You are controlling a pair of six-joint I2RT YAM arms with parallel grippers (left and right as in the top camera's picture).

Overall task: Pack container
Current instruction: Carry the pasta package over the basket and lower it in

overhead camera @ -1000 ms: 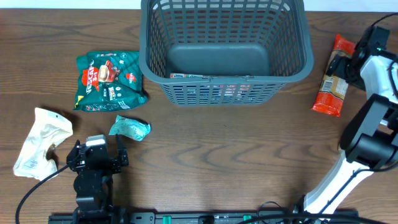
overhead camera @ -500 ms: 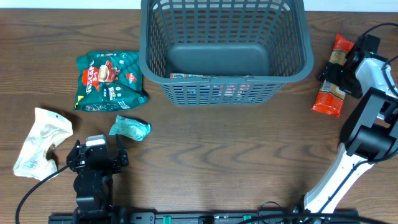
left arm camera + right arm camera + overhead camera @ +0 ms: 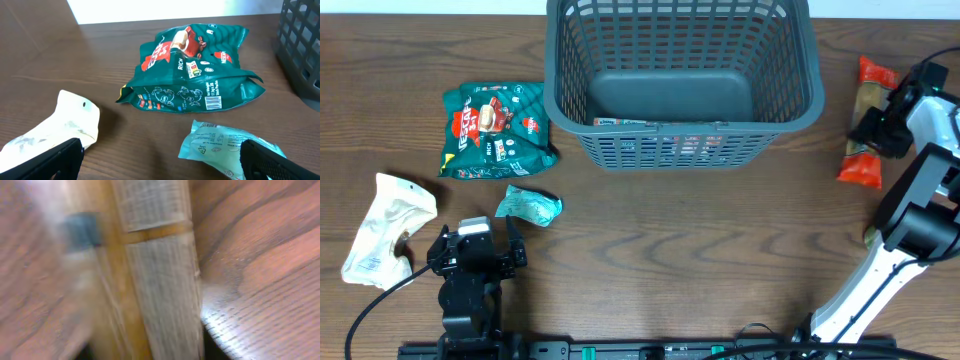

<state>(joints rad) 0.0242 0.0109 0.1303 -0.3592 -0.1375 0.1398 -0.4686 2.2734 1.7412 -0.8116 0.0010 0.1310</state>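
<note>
container (image 3: 682, 126): far middle of tabletop (image 3: 670, 240), a packet visible inside | change: right pincer (image 3: 878, 128), spread a second ago, now grasps red snack packet (image 3: 861, 171), which has shifted | left pincer (image 3: 477, 242): released, idle | meaning: first packet likely ready for transfer

Large dark grey lattice-sided container (image 3: 670, 148) — upright, mouth open — stands at the table's (image 3: 670, 250) far middle.

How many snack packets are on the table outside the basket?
4. Green bag left of the container; small teal packet nearer the robot; white packet far left; red-orange packet far right, at the right gripper. Another is visible inside the container.
</note>
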